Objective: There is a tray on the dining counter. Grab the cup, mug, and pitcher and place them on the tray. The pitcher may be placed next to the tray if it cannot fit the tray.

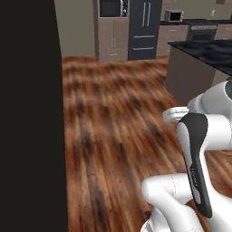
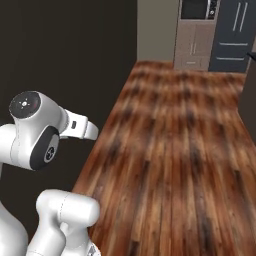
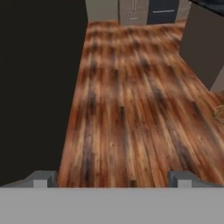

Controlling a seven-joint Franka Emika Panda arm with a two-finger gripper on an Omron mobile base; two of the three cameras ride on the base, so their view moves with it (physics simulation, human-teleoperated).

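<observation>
1. Wood plank floor (image 1: 118, 136) runs through the middle of the kitchen, brown with dark streaks. Also seen in the right base view (image 2: 180, 160) and the hand view (image 3: 131, 113).
2. Dark wall (image 1: 29, 113) stands along the left edge of the floor, flat and featureless; same panel takes up the left of the right base view (image 2: 65, 55) and of the hand view (image 3: 39, 87).
3. Far end of the room: tall dark fridge (image 1: 144, 28) with two vertical handles; built-in oven (image 1: 112, 8) to its left above beige cabinet doors (image 1: 112, 43); microwave (image 1: 173, 16) and a stove (image 1: 202, 31) further right.
4. Dining tabletop (image 1: 204, 50): black top with white veins on a grey base, at the right of the left base view, well apart from the robot. Its grey side also shows at the upper right of the hand view (image 3: 203, 48).
5. Tray, cup, mug and pitcher: cannot be made out on the visible part of that tabletop.
6. Arm (image 1: 195, 149): white with dark joints, folded up at the lower right of the left base view, over the floor; in the right base view it sits at the lower left (image 2: 35, 130).
7. Tool (image 3: 112, 179): the two fingertips (image 3: 41, 178) stand wide apart at the bottom of the hand view, nothing between them, pointing out over the bare floor.
8. Small tan round shape at the right edge of the hand view, too cropped to tell what it is.
</observation>
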